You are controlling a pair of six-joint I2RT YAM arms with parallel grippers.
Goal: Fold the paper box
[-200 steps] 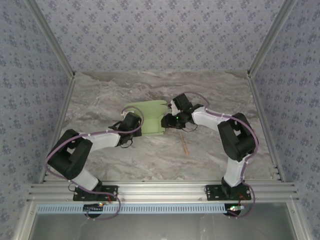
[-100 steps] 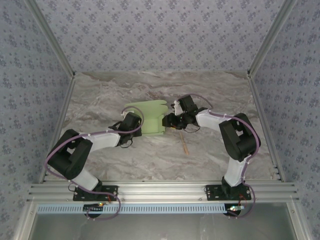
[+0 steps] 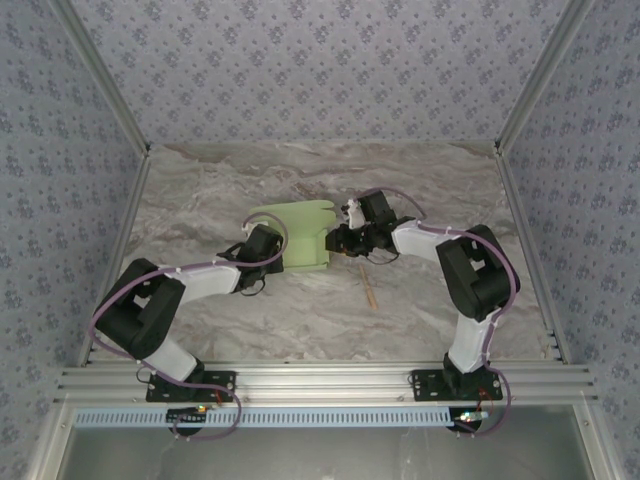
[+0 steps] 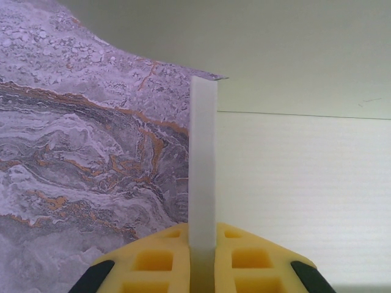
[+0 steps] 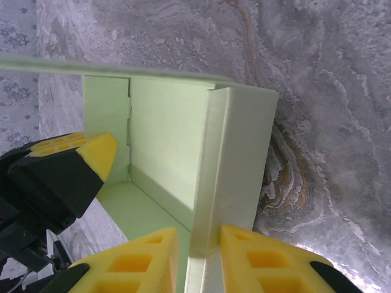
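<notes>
right end effector narrowed, seemingly gripping box

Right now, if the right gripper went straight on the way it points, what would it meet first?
The paper box: its upright side wall stands between the fingers of the right gripper, so going on would likely drive that wall deeper into the jaws. Depth there is unclear.

The paper box is smooth matt card; the desk is marble-patterned; the right pincer has yellow plastic fingers.
</notes>
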